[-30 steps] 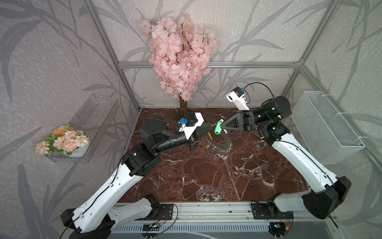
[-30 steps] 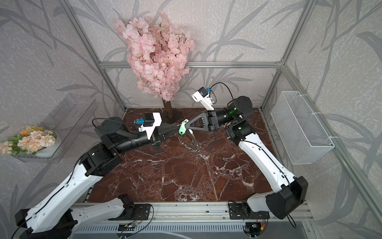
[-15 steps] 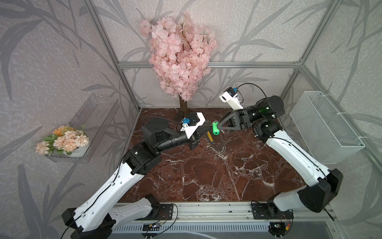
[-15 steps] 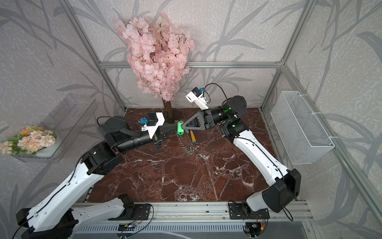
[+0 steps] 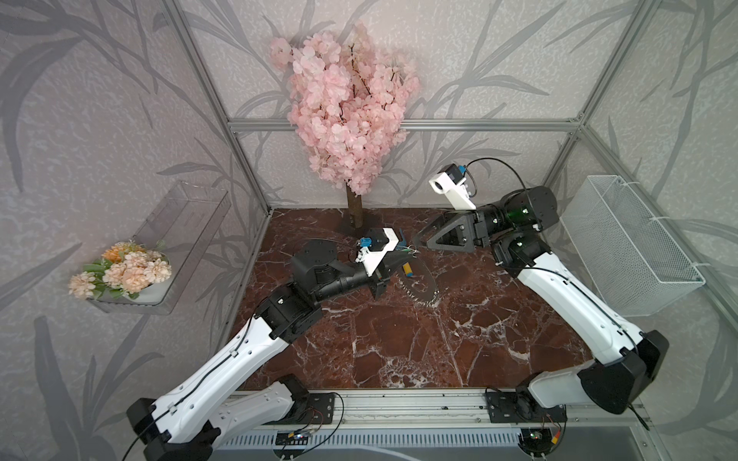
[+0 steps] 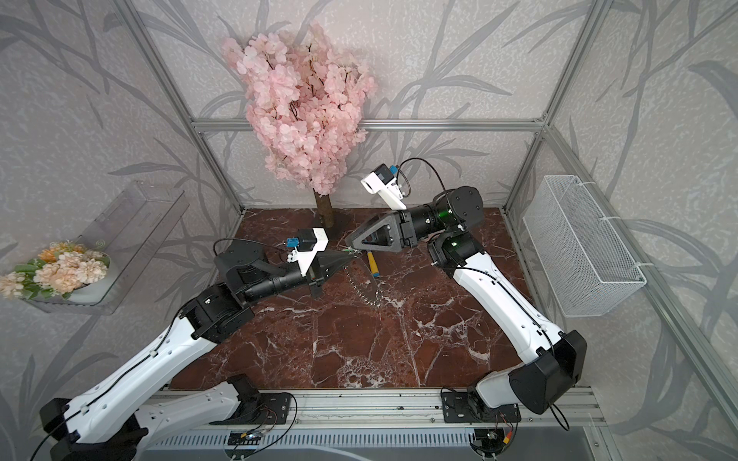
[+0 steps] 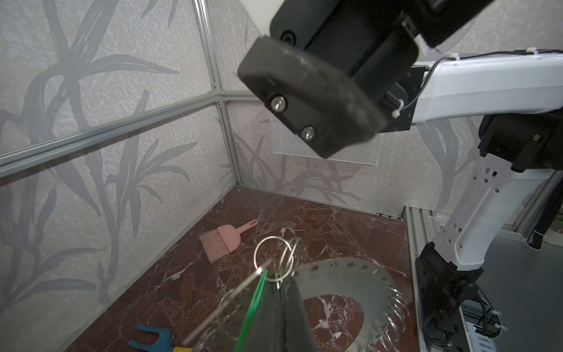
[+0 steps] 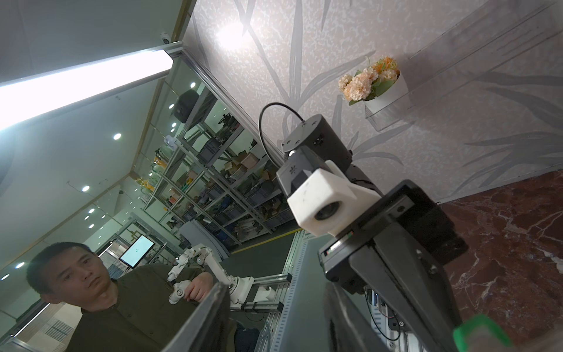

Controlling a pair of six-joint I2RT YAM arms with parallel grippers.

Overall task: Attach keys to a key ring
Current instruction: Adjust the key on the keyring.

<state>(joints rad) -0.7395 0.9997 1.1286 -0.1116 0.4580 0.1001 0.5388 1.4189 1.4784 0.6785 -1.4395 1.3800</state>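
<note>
Over the far middle of the marble table (image 5: 399,351), tip to tip and just apart, both raised off the surface: the left gripper (image 5: 404,256) reaching in from the left, the right gripper (image 5: 418,239) from the right

Left fingers (image 7: 294,314) pressed flat together in the left wrist view, pinching the key ring (image 7: 350,275) at its rim, among the small split rings. In both top views, that same ring hanging below the grip as a thin disc seen nearly edge-on, lower edge close to the marble. Touching it or not: cannot tell

Right against the outer side of those closed fingers, beside the loose rings at the tip: the key (image 7: 251,304), green tag edge-on, a silver shank slanting alongside. Threaded on a split ring or only leaning there: cannot tell

Right fingers (image 8: 213,317) standing well apart in the right wrist view, nothing between them. Green tag off to one side, outside the gap

On the table beneath the two grippers, a blue-and-yellow toy fork (image 5: 408,270). Near the far wall, visible only from the left wrist, a pink brush (image 7: 224,240)

At the far wall, a pink blossom tree (image 5: 347,107). On the right wall, a white wire basket (image 5: 627,247). On the left wall, a clear shelf (image 5: 187,223) with a pot of flowers (image 5: 120,271)
</note>
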